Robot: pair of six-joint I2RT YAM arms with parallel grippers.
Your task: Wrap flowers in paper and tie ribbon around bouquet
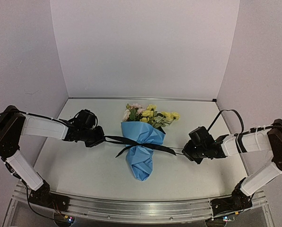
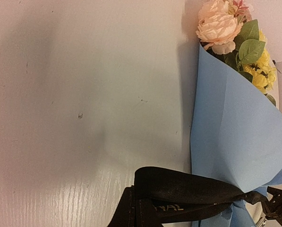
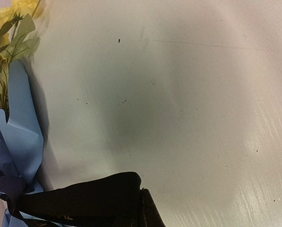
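A pale table (image 1: 84,165) inside white walls (image 1: 145,47) is carrying the bouquet (image 1: 145,133), lying at centre with flowers (image 1: 150,115) pointing far and the paper (image 1: 140,165) cone's tip near. The left gripper (image 1: 99,138) and right gripper (image 1: 184,153) are each clamping closed on an end of the ribbon (image 1: 119,139), stretching it across the cone's waist. Tying is seemingly in hand; next the ends are likely needing crossing and cinching without dragging the bouquet.

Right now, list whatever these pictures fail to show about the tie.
- Knot: top view too small to tell whether the ribbon is knotted or merely crossed over the paper.
- Left tool, right tool: fingertips lost behind ribbon at both wrist views' bottom edges.
- Stems: hidden inside the paper.
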